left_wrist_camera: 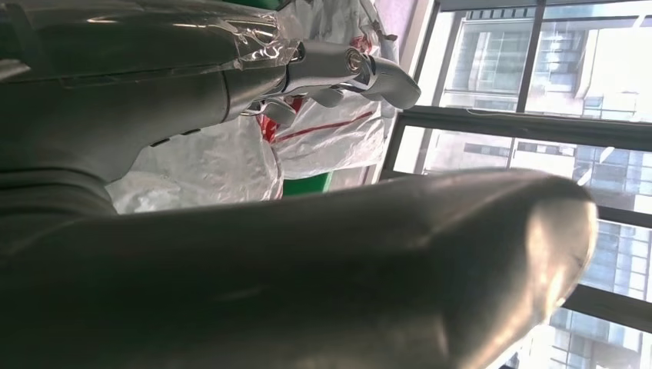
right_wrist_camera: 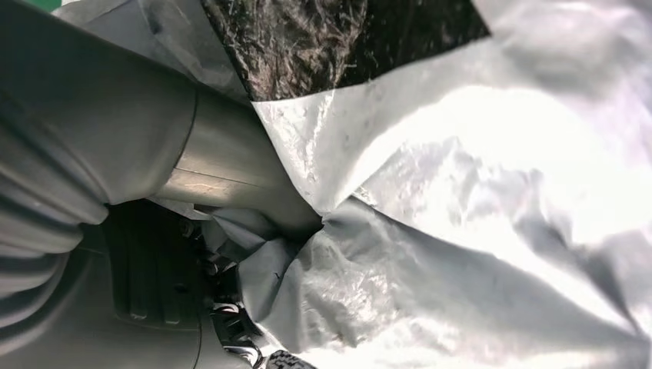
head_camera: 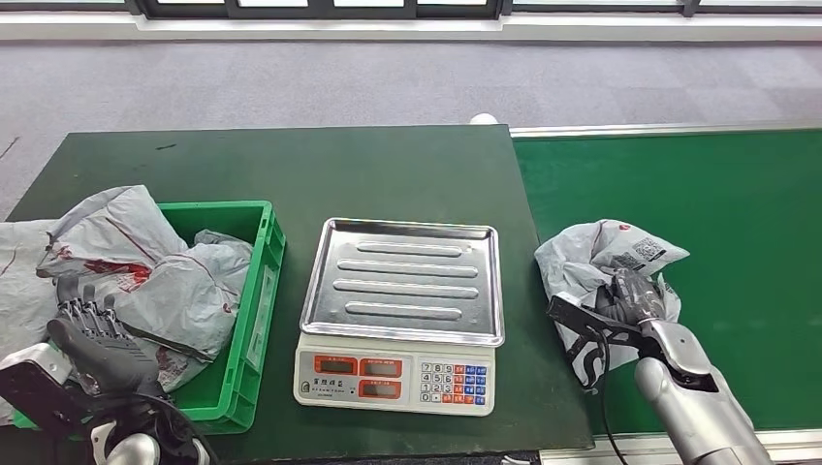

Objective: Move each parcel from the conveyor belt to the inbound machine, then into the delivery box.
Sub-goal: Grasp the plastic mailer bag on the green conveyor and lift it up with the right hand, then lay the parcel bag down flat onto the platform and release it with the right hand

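Several grey parcels (head_camera: 170,281) already sit heaped in the green box (head_camera: 254,300) at the left of the counter (head_camera: 291,165), so a good share of the job looks done. One parcel (head_camera: 606,266) remains on the green belt (head_camera: 717,242), right at its near edge beside the counter. The right robot hand (head_camera: 635,298) is on it now, fingers buried in the crumpled plastic (the right wrist view shows the film bunched against the thumb), so it appears gripped but not yet lifted. The scale (head_camera: 399,315) in the middle stands with its steel tray bare, waiting. Left to do, by my reckoning: lift this bag, set it on the tray, then on into the box. The left robot hand (head_camera: 92,334) hovers over the box with fingers spread, holding nothing.
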Action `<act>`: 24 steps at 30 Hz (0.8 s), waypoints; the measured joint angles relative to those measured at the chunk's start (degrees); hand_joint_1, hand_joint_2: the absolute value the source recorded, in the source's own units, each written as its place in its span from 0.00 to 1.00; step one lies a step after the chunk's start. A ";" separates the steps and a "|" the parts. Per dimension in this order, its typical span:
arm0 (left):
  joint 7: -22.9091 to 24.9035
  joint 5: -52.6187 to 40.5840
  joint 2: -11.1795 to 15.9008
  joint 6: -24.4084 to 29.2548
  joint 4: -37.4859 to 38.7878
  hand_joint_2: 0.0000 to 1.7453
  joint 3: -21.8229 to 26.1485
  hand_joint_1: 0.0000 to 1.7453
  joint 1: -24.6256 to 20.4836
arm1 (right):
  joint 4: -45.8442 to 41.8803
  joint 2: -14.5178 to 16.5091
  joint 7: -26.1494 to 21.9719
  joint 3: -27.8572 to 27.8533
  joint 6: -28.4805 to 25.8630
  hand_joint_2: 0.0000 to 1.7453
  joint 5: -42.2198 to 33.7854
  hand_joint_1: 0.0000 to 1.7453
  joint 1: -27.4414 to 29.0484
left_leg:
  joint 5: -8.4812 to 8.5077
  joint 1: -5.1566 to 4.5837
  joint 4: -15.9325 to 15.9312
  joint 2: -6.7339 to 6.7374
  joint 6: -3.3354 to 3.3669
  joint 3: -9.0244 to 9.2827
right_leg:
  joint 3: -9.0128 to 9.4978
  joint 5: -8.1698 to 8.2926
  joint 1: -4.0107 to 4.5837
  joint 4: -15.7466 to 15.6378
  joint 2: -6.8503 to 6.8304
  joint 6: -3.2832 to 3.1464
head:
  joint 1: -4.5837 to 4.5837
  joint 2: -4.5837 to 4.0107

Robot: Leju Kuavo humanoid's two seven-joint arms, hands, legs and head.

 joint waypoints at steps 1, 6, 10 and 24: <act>0.03 -0.03 -0.03 0.00 -0.09 0.00 0.09 0.00 0.04 | -0.74 0.09 -0.08 -0.24 -0.01 1.00 0.15 1.00 0.29 | 0.00 0.00 0.00 -0.02 0.00 -0.03 | -0.02 0.00 0.00 0.00 -0.02 0.00 | 0.00 0.00; 0.17 -0.27 -0.43 -0.49 -0.31 0.00 0.25 0.00 0.01 | -11.29 1.92 -0.99 -4.66 -12.33 1.00 2.17 1.00 5.98 | 0.00 -0.01 0.01 -0.37 0.00 -0.12 | -0.03 -0.10 -0.01 -0.02 -0.37 0.02 | -0.01 0.00; 0.25 -0.77 -0.76 -0.83 0.28 0.00 0.22 0.00 -0.65 | -28.20 5.55 -3.38 -12.05 -22.32 1.00 1.66 1.00 14.09 | -0.02 -0.01 0.00 -0.65 -0.01 -0.18 | -0.02 -0.26 -0.01 -0.02 -0.63 -0.02 | -0.02 0.00; -1.62 -3.54 -0.81 -4.17 0.13 0.00 -1.54 0.00 -1.91 | -52.64 15.58 -14.74 -24.95 -27.84 1.00 -1.22 1.00 23.31 | -0.08 -0.02 0.00 -0.39 -0.03 -0.16 | -0.15 -0.31 -0.04 -0.02 -0.46 -0.07 | -0.02 0.00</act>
